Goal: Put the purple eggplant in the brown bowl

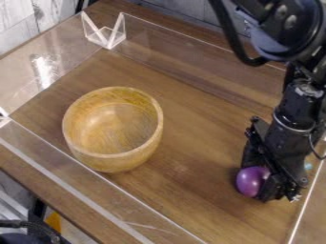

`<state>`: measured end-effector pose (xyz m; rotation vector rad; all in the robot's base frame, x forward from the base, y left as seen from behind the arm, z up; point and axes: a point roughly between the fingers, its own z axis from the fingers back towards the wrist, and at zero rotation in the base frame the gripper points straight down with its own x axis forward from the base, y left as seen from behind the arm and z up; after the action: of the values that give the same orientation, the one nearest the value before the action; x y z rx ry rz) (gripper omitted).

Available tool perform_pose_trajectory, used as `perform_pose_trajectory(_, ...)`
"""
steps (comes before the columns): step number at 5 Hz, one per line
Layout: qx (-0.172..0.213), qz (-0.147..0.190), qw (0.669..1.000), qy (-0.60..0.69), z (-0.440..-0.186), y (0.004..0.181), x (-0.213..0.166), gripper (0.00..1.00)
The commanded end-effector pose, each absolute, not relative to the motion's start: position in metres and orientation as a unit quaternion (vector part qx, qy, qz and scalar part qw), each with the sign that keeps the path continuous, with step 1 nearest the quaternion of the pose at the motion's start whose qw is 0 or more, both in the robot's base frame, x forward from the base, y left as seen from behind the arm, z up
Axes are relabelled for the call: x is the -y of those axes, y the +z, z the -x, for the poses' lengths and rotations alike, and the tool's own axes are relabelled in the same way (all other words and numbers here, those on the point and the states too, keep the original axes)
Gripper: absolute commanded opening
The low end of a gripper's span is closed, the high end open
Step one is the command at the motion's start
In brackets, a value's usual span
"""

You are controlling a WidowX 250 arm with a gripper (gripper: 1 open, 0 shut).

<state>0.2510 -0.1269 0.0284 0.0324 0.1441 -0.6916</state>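
Note:
The purple eggplant [251, 179] rests low on the wooden table at the right front, and only its glossy rounded end shows. My gripper [260, 181] points straight down over it, its black fingers [275, 177] pressed against the eggplant's sides, so it is shut on it. The stem cap is hidden behind the fingers. The brown bowl [113, 127] stands empty at the left centre, well apart from the gripper.
A clear plastic wall [76, 195] runs along the table's front and left edges. A small clear plastic stand [103, 30] sits at the back left. Bare wooden table [204, 105] lies between the bowl and the gripper.

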Motion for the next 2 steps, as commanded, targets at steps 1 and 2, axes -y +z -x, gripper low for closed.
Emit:
perform_pose_trajectory(1,-0.026,-0.015,0.939,-0.344,-0.2607,0.0552,0.1332,0.00)
perform_pose_trajectory(2,-0.026,-0.019,0.938,-0.344,-0.2603,0.0591,0.1326,0.00)
